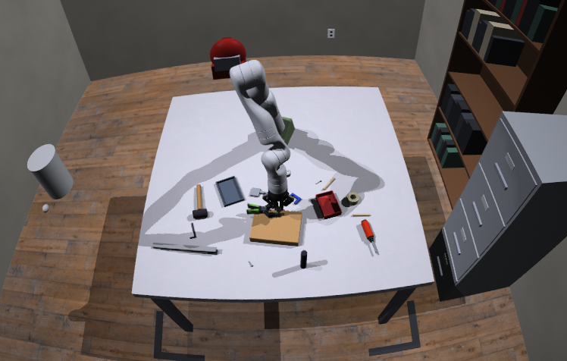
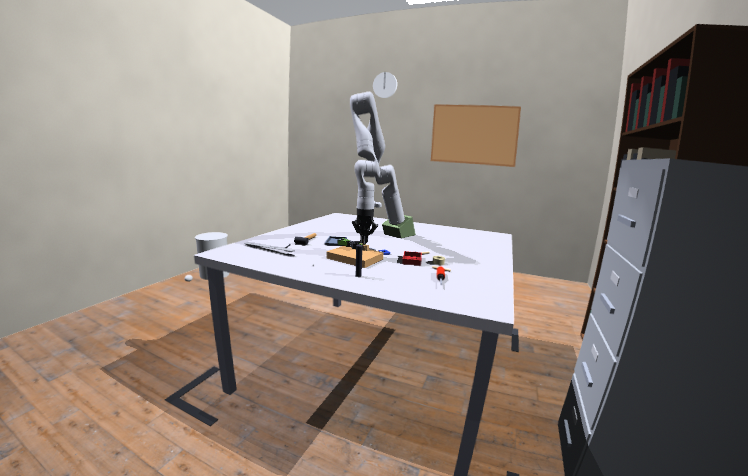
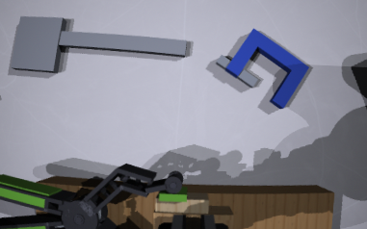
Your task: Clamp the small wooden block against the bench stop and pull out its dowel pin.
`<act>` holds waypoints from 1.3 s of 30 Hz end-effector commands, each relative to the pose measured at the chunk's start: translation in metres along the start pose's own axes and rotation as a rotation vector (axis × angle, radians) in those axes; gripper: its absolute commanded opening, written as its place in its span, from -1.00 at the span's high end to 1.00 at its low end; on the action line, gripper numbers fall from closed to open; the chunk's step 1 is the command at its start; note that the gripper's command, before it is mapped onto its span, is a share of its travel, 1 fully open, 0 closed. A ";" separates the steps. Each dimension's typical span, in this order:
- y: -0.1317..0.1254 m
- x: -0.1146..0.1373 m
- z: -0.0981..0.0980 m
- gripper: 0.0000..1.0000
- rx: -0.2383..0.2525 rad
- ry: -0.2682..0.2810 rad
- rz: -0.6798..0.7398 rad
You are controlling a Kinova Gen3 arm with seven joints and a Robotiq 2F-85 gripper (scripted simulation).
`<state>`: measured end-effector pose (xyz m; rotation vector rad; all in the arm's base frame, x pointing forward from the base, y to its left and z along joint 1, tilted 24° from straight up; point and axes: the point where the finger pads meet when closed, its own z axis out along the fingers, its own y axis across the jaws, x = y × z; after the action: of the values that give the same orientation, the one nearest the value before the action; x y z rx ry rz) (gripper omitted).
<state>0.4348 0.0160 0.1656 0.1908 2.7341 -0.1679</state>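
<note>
Green-black spring clamp [image 1: 259, 208] [image 2: 348, 242] [image 3: 79, 212] beside hand [image 1: 278, 208] [image 2: 363, 241] [image 3: 194, 222]

- I see a mallet [image 1: 199, 202] [image 2: 304, 239] on the table [image 1: 321, 108] [image 2: 305, 222], left of a dark tray [image 1: 230, 191].
- My wrist view shows a blue angular piece [image 1: 295, 196] [image 2: 384, 252] [image 3: 280, 55].
- I've a red bin [image 1: 328, 204] [image 2: 411, 258] near a red-handled screwdriver [image 1: 368, 230] [image 2: 440, 273].

The robot's single arm [image 1: 256, 105] [image 2: 366, 139] has a smooth, pale grey shell of rounded tubular segments, joined by swollen, elbow-like housings. Thin dark seams ring several of the segments (they look dotted or broken in the top view). A small rounded knob in the same pale grey protrudes near the wrist. The gripper [image 1: 277, 210] [image 2: 363, 241] is black and angular, its body bearing jointed linkages on the left and right sides. In the wrist view, two narrow, dark fingers show in part.
</note>
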 end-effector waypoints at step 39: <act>0.000 0.000 -0.001 0.80 0.000 -0.001 -0.019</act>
<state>0.4348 0.0160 0.1656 0.1666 2.7364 -0.1728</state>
